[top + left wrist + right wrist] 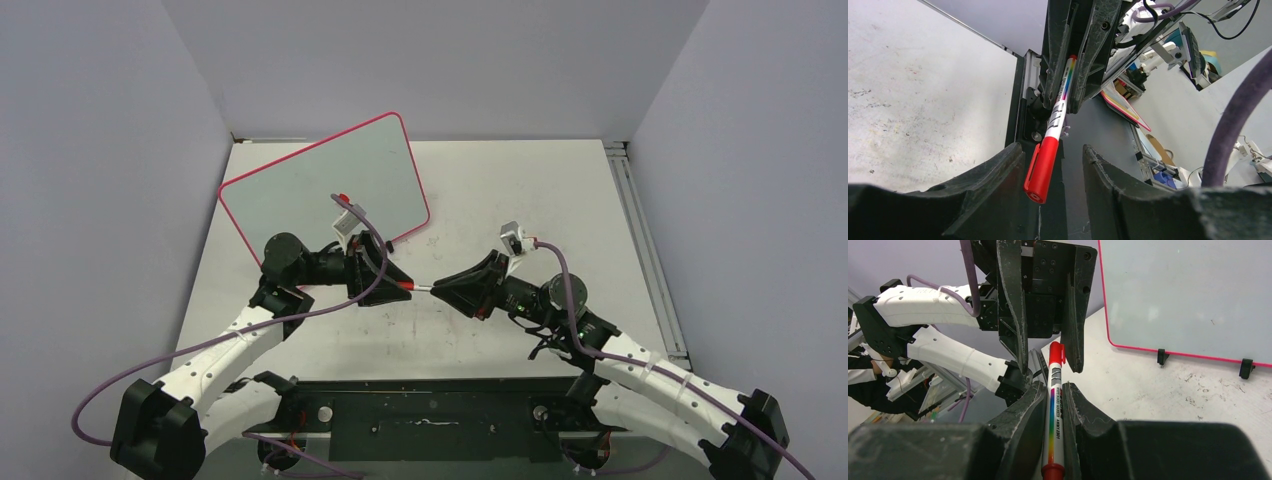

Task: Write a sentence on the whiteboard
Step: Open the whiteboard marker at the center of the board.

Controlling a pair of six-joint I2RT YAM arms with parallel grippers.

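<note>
While the right end effector (1054, 390) is pinching the marker (1054, 412) tight by its barrel, the left end effector (1053, 152) is facing it with fingers (993, 180) spread around the red cap (1040, 170), one side touching it, and the whiteboard (330, 185) is standing on the tabletop (520, 190) just behind the left end effector.

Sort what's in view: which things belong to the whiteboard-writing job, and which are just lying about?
Job: whiteboard; marker, held by the right gripper; red cap, between the open jaws of the left gripper.
Just there: side rail; purple cable.
</note>
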